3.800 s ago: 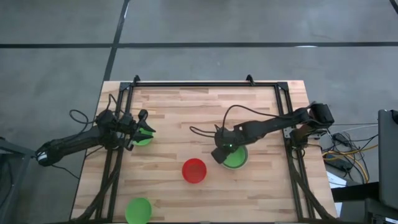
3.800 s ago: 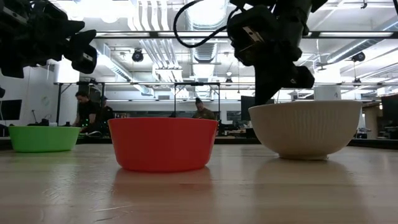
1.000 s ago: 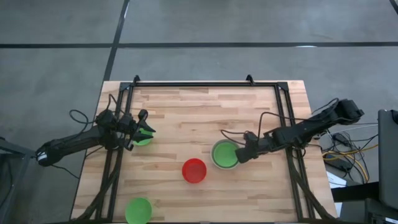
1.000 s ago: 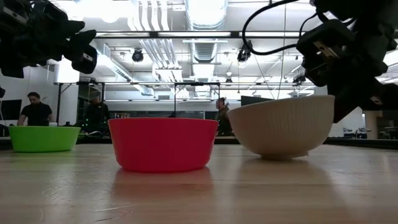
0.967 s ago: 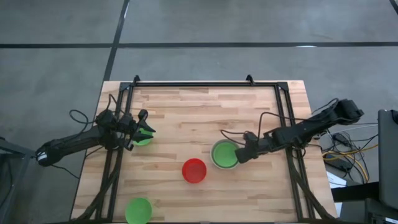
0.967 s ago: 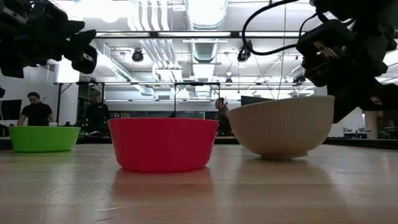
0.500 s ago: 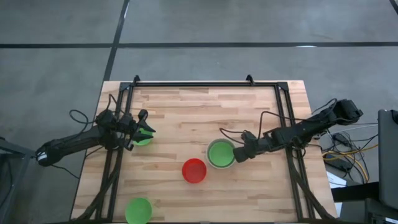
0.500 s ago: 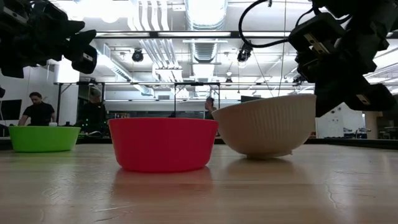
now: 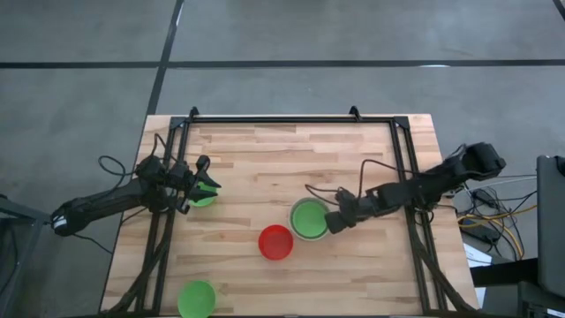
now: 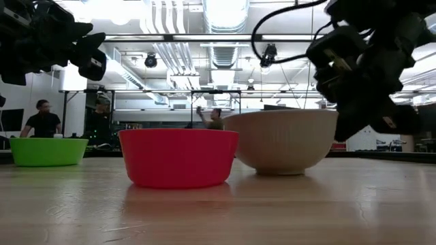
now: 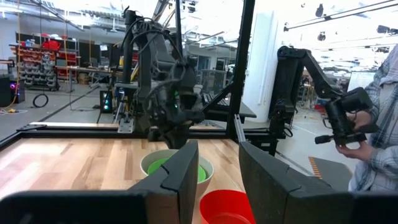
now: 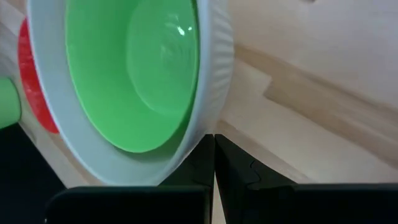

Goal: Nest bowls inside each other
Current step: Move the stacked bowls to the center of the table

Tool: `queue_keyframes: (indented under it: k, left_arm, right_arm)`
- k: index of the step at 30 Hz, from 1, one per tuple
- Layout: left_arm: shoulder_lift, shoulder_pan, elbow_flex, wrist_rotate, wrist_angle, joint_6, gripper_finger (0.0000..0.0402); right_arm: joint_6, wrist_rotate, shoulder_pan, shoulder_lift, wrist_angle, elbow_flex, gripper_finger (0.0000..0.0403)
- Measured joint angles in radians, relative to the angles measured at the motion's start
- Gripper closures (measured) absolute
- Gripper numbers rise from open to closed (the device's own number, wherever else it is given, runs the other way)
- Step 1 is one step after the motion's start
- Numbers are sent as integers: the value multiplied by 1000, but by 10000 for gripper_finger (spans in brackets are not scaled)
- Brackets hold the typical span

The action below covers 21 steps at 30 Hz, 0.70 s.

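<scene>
A pale grey-white bowl (image 9: 309, 202) stands on its base mid-table with a green bowl (image 9: 309, 220) nested inside it. A red bowl (image 9: 275, 242) stands close to its near left. My right gripper (image 9: 333, 223) is shut, at the white bowl's right side. Another green bowl (image 9: 201, 199) stands at the left, with my left gripper (image 9: 210, 184) open above it and nothing between its fingers (image 11: 180, 174). A third green bowl (image 9: 196, 299) sits near the front left edge. My right gripper presses its shut fingertips (image 12: 213, 146) against the white bowl's ribbed outer wall (image 12: 208, 121), low on the bowl's right side. The fingers slant down from the table's right. The bowl stays upright on the table (image 10: 286, 139).
Black frame rails (image 9: 282, 118) run along the far edge and both sides of the wooden table. Cables trail from the right arm (image 9: 415, 190). A person (image 11: 373, 143) stands beyond the table's right side. Bare wood lies across the far half.
My right gripper has gone toward the table's left and a little down, fingers shut. It has slid the white bowl, with the green one inside, along the table toward the red bowl. The left arm has kept still.
</scene>
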Motion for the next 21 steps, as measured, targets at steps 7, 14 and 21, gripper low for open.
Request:
queue_keyframes:
  k: [7,14,21]
  left_arm:
    - [3,0,0,0,0,0,280]
    - [6,0,0,0,0,0,280]
    - [8,-1,0,0,0,0,280]
  right_arm:
    - [-60,-35,-31,59,62,23,394]
    - [-132,-36,-77,55,65,50,394]
    - [-166,-38,-104,59,66,56,394]
